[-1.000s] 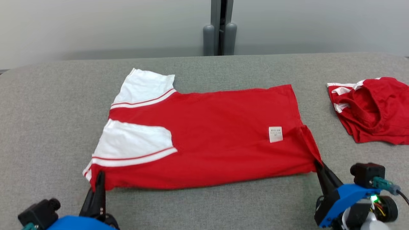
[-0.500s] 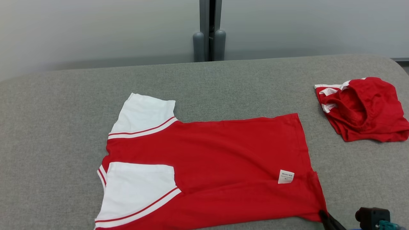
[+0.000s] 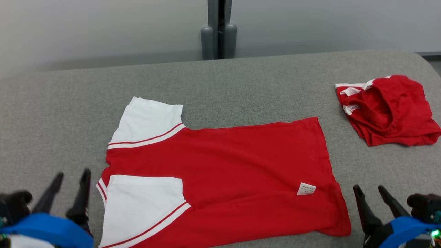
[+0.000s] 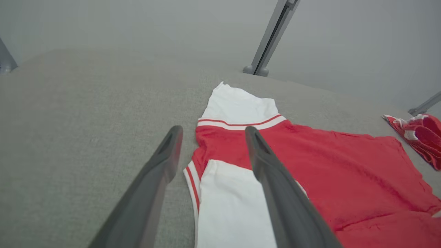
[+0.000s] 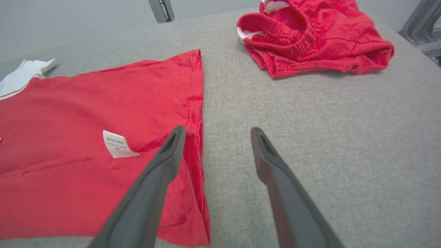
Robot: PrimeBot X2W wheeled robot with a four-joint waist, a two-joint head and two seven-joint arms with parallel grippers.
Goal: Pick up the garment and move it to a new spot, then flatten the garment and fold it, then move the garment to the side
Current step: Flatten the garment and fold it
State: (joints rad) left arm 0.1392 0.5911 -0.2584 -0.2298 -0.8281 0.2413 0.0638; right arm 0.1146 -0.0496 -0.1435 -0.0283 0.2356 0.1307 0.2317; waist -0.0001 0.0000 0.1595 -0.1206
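A red T-shirt with white sleeves lies folded lengthwise on the grey table, sleeves to the left, hem to the right, a small white label near the hem. My left gripper stands open just left of the shirt's near sleeve, holding nothing. In the left wrist view the left gripper has the shirt past its right finger. My right gripper is open just right of the hem corner, empty. In the right wrist view the right gripper is beside the shirt hem.
A second red garment with white trim lies crumpled at the table's far right, also ahead in the right wrist view. A grey post rises behind the table's far edge. Bare table spreads left of the shirt.
Both grippers have let go of the shirt's near corners and opened, drawing back slightly. The head camera has shifted, so the whole scene sits slightly higher and further left than a second ago.
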